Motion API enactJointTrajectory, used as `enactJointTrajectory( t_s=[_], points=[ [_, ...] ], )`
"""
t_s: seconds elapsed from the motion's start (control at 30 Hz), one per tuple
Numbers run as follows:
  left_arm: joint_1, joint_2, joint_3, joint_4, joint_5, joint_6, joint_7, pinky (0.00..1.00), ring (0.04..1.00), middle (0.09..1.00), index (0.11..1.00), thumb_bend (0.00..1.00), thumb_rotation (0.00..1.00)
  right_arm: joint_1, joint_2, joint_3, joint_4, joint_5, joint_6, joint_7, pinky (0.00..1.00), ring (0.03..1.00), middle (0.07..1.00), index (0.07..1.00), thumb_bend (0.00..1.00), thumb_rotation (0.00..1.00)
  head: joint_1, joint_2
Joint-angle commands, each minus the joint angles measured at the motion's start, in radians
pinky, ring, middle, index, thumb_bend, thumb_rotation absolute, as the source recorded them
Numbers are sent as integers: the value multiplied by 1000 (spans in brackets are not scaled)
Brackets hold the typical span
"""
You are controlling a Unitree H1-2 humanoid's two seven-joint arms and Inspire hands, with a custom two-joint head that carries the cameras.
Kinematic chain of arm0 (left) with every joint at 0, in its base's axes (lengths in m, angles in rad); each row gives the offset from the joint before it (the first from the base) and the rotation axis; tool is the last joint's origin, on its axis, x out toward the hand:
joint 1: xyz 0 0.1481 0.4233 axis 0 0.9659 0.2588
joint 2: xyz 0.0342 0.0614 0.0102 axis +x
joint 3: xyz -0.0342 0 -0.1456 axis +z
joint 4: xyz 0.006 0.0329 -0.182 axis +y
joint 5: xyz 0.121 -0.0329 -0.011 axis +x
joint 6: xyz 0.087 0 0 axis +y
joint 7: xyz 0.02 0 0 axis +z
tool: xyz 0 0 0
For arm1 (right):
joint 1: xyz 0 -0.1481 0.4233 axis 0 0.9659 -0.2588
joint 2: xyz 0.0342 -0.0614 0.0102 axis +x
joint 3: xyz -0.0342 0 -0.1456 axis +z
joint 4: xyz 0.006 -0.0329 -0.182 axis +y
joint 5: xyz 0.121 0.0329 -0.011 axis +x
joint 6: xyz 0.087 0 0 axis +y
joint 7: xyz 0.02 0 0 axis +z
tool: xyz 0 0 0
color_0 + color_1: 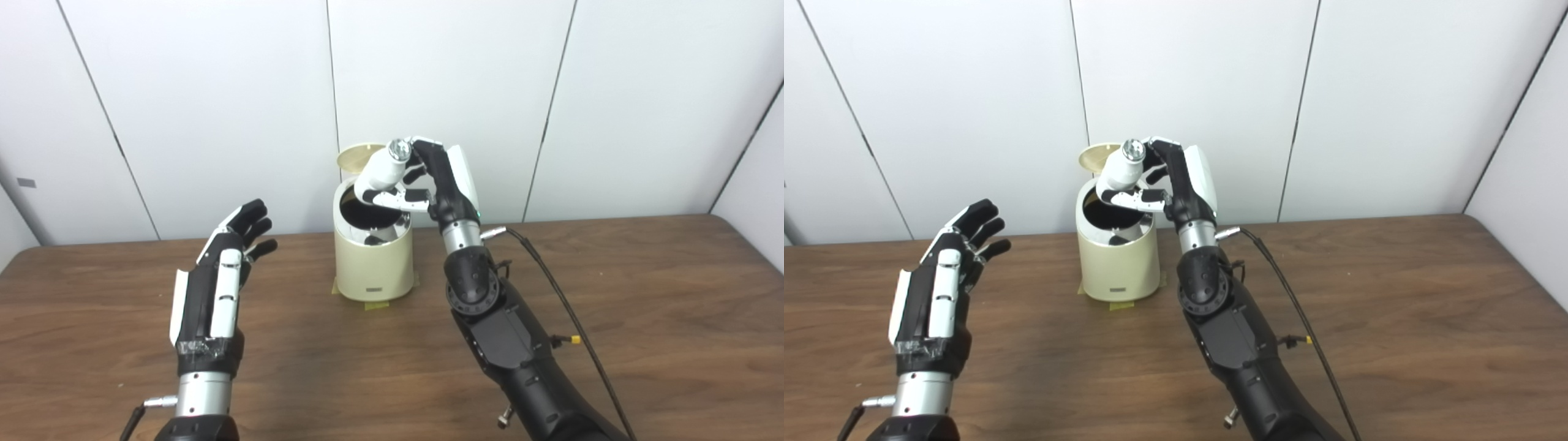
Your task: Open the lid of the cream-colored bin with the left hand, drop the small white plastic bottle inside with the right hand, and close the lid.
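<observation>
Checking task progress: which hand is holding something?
The right hand, shut on the small white plastic bottle above the open bin; the left hand is empty.

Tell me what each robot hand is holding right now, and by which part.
The right robot hand holds the small white bottle around its body, tilted over the open bin, silver cap uppermost. The left robot hand is open and holds nothing.

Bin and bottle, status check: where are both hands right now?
Right hand shut on bottle, tilted above the open bin. Lid up behind the mouth. Left hand open, off to the side. Nothing blocking the opening.
</observation>
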Motion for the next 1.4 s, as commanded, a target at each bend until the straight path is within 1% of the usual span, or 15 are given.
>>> enactJointTrajectory(
  t_s=[0.0,0.37,0.6,0.8,0.87,0.97,1.0,1.03,1.07,1.13,1.2,1.23,1.27,1.33,1.37],
  points=[
    [-31,-6,-5,-22,15,-13,5,780,850,862,837,412,849,-63,-3,3,-46,-9,12,0,457,567,615,614,882,39,-1,0],
    [-32,-6,-3,-28,21,-8,5,768,841,853,828,417,844,-54,-1,6,-58,4,18,11,462,575,620,618,921,30,-4,3],
    [-32,-4,-4,-27,21,-14,2,770,842,854,829,417,848,-42,-4,14,-74,-11,31,11,459,567,616,617,929,46,-5,5],
    [-31,-3,-4,-27,22,-14,1,768,843,855,832,423,847,-31,1,2,-80,19,7,13,465,571,616,615,928,44,-6,5],
    [-30,-4,-3,-27,18,-16,2,768,842,855,830,417,842,-24,11,-10,-71,31,-34,-17,448,553,598,594,908,60,-5,6],
    [-30,-4,-1,-27,21,-19,4,772,841,853,830,413,842,-15,26,-28,-32,38,-148,-98,367,461,511,504,866,74,-5,7],
    [-30,-4,-1,-26,21,-22,4,772,842,854,832,410,841,-12,30,-34,-21,44,-183,-115,343,430,484,492,699,103,-6,6],
    [-30,-5,1,-26,18,-23,5,772,842,854,832,406,840,-9,32,-38,-12,54,-211,-123,325,402,460,485,596,123,-6,6],
    [-30,-5,1,-25,16,-25,4,773,840,852,830,407,833,-6,33,-44,1,67,-247,-128,319,392,454,482,561,132,-6,6],
    [-31,-3,1,-24,16,-27,2,774,839,852,831,401,835,-3,32,-52,29,88,-316,-135,319,381,447,481,534,138,-6,7],
    [-31,0,2,-25,16,-25,1,773,840,853,833,399,846,6,33,-62,39,130,-371,-117,312,376,440,481,523,140,-7,9],
    [-32,1,2,-26,16,-24,0,774,842,854,835,398,850,14,33,-64,33,148,-385,-110,313,381,455,490,524,74,-7,9],
    [-32,3,3,-26,16,-25,-1,773,842,855,836,397,852,24,32,-66,21,156,-392,-109,350,436,474,483,524,32,-9,9],
    [-32,4,3,-26,16,-25,-1,771,842,855,836,397,855,43,26,-59,-11,167,-395,-122,466,554,496,461,522,11,-8,10],
    [-32,4,4,-26,16,-24,-1,770,841,853,836,396,857,55,23,-53,-29,182,-395,-125,449,530,496,464,521,7,-8,10]
  ],
)
